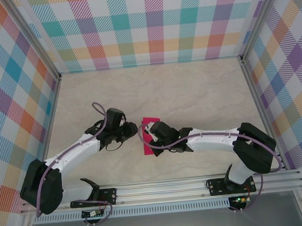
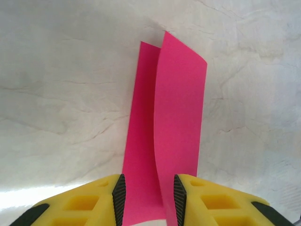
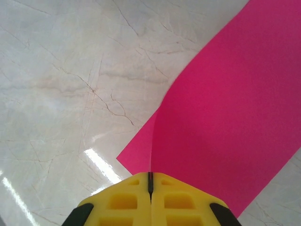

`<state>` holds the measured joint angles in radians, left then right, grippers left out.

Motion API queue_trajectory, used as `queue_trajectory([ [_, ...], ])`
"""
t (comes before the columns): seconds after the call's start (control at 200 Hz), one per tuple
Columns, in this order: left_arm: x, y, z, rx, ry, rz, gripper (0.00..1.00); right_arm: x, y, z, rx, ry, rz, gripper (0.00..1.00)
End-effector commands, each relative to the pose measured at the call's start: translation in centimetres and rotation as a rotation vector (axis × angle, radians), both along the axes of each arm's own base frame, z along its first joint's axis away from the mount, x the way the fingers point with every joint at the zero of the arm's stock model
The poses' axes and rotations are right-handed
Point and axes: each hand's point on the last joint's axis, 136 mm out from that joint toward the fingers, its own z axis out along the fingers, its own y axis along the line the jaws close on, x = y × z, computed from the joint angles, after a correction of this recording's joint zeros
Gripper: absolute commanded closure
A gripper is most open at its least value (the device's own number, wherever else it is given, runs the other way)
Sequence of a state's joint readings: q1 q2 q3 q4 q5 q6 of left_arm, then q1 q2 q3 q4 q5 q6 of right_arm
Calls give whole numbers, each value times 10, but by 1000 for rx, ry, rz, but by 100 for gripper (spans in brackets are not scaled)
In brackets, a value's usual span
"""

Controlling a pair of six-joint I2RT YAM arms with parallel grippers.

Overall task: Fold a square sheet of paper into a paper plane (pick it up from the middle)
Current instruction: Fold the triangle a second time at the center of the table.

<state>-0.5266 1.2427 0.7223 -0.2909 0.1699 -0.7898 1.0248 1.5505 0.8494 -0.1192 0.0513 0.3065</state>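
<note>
Starting at the left, the left pincer [image 2: 149, 197] has its jaws parted a little, and the square sheet of paper [image 2: 178, 108] lies below and ahead of its tips, not between its pads. The sheet is doubled into two long layers. The layer nearer the left pad lies lower, the one nearer the right pad stands up beside it, and their far corners do not quite meet. The pads look empty and clear of the paper rather than clamped on it. From above, the two pincers are nose to nose over the table [image 1: 154, 86], with the pink sheet between and under their tips. On the right, the right pincer [image 3: 150, 181] is closed, and a raised ridge of the paper runs into the seam between its fingers, so it is pinching the sheet. The rest of the paper spreads ahead of it and to its right, flat on the table. The step looks like forming a lengthwise fold while the hold is on the right side. To do it well, the right pincer's pinch should stay firm on the ridge, and the left jaws should not brush either layer as that arm moves, or a pad may drag one layer and skew the fold. The mismatched far corners suggest squaring the edges before any crease is pressed hard.
</note>
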Motion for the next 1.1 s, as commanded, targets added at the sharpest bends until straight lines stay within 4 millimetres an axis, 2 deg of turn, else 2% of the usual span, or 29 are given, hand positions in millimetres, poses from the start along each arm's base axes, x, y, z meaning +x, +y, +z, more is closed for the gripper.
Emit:
queue_trajectory([
  [0.0, -13, 18, -7, 35, 30, 53, 66, -11, 8, 11, 141, 147, 61, 100],
  [0.265, -30, 2, 4, -8, -4, -39, 67, 5, -9, -1, 161, 266, 40, 100],
  [0.585, -36, -13, -3, 4, 3, -102, 69, 29, -35, -20, 70, 308, -13, 100],
  [1.03, -36, -35, -14, 26, 26, -150, 71, 49, -38, -28, 8, 306, -12, 99],
  [1.095, -29, -41, -11, 10, 2, -145, 71, 52, -39, -29, -7, 299, -16, 98],
])
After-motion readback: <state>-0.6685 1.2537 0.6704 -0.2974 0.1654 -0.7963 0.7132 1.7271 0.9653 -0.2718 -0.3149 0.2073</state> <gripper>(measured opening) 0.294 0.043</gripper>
